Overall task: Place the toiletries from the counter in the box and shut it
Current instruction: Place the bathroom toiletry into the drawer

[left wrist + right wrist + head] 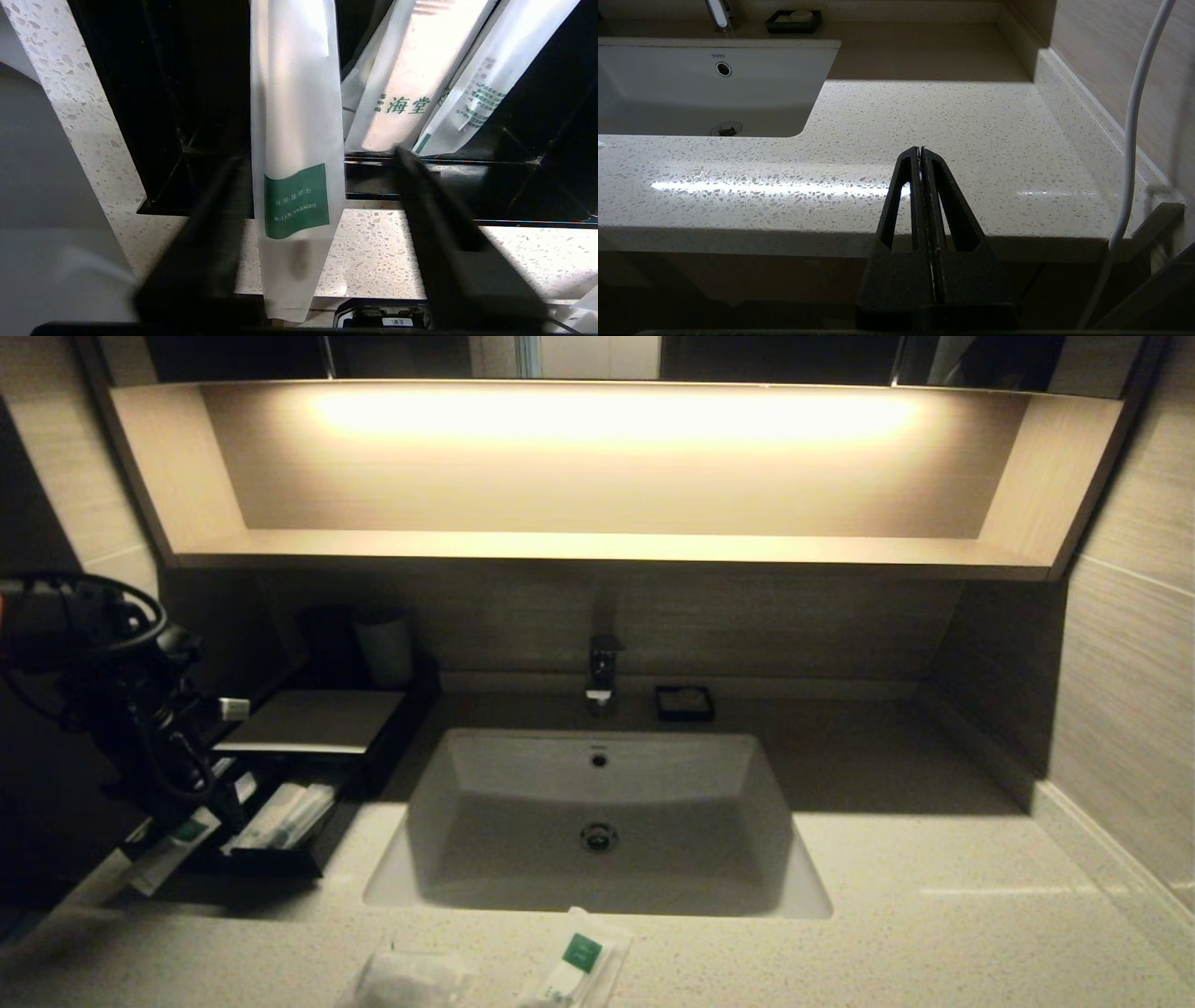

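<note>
"TOTO" on sink (714, 74), "海堂" on sachet (411, 84) in box (537, 140)

Frosted green-labelled sachet (295, 154) lies across the open black box's rim (168, 205).

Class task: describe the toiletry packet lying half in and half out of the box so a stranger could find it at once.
Start at the white rectangular sink and look to its left, at the open black box. The long frosted plastic packet with a green label sticks out over the box's near corner onto the speckled counter; its neighbours lie wholly inside.
</note>
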`<state>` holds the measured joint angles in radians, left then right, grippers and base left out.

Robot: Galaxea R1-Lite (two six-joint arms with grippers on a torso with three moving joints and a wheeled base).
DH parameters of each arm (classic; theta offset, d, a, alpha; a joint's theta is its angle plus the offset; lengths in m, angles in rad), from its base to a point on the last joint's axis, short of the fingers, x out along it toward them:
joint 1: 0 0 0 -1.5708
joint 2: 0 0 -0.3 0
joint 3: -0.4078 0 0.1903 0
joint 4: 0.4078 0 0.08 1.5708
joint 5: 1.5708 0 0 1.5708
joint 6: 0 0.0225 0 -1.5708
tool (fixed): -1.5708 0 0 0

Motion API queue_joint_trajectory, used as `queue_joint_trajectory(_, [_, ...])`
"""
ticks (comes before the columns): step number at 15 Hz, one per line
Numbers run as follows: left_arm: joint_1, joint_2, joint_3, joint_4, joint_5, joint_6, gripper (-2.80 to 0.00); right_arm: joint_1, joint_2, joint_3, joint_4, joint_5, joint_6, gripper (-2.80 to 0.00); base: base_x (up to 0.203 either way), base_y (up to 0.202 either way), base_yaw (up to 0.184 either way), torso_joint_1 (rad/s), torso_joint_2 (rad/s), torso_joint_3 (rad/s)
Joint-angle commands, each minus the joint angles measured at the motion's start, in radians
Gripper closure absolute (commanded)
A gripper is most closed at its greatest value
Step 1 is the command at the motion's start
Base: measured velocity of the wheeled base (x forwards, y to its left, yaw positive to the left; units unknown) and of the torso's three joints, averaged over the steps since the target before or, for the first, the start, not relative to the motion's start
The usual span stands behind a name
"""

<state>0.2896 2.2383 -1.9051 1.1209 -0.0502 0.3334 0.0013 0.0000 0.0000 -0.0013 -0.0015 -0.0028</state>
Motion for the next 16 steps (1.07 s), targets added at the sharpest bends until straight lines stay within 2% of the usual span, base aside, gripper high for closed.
queue_joint_trajectory(1, [0.000, 0.000, 0.000, 0.007, -0.001, 0.001, 0.00, 0.000, 0.000, 0.002, 0.000, -0.001, 0.000, 0.00, 0.000, 0.000, 0.000, 0.000, 0.00, 0.000])
queue_joint_trajectory(11, [0.002, 0.001, -0.009, -0.007, 0.004, -0.001, 0.00, 0.000, 0.000, 0.002, 0.000, 0.000, 0.000, 0.00, 0.000, 0.000, 0.000, 0.000, 0.00, 0.000])
queue_joint_trajectory(13, [0.002, 0.004, -0.010, -0.030, 0.042, -0.005, 0.00, 0.000, 0.000, 0.002, 0.000, 0.000, 0.000, 0.00, 0.000, 0.000, 0.000, 0.000, 0.00, 0.000])
queue_joint_trajectory(16, [0.002, 0.006, -0.011, -0.082, 0.059, -0.041, 0.00, 0.000, 0.000, 0.002, 0.000, 0.000, 0.000, 0.00, 0.000, 0.000, 0.000, 0.000, 0.00, 0.000])
